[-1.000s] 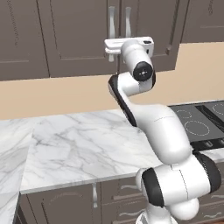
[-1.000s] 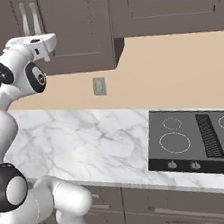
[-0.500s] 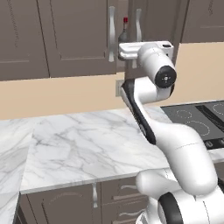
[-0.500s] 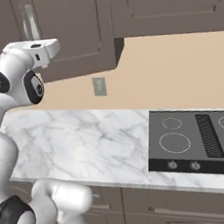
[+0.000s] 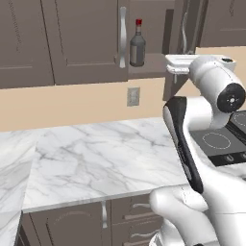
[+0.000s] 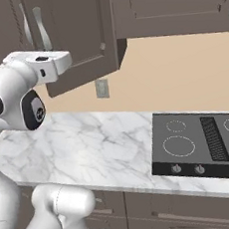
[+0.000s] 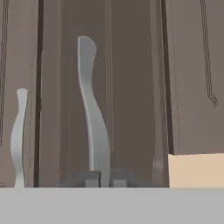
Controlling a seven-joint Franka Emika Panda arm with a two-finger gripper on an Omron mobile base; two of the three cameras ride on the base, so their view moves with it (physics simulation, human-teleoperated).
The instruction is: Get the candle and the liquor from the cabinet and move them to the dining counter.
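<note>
Overhead, the dark brown panelled wall cabinet [image 5: 86,43] stands with one door swung partly open. The small grey-brown glass liquor bottle with rounded shoulders and a red cap [image 5: 137,45] stands upright on the shelf inside, near the front edge, in the gap between the shut left door and the open one. The shelf to the right of the bottle is bare, and the part behind the shut left door is hidden; no more of its contents can be made out.

In the hand view the two-finger gripper [image 7: 105,178] has its dark tips pressed in on the lower end of a long curved silver door handle [image 7: 93,109], pinching it. Only the very tips show, cut off at the bottom of that view. A second silver handle [image 7: 17,138] lies to the left on the neighbouring door.

In the right base view the open door [image 6: 73,35] hangs out over the white grey-veined marble worktop [image 6: 84,144], its inner side turned away. A black cooktop [image 6: 202,145] sits towards the worktop's right end, and a pale wall socket [image 5: 133,96] on the beige backsplash below the cabinet.
</note>
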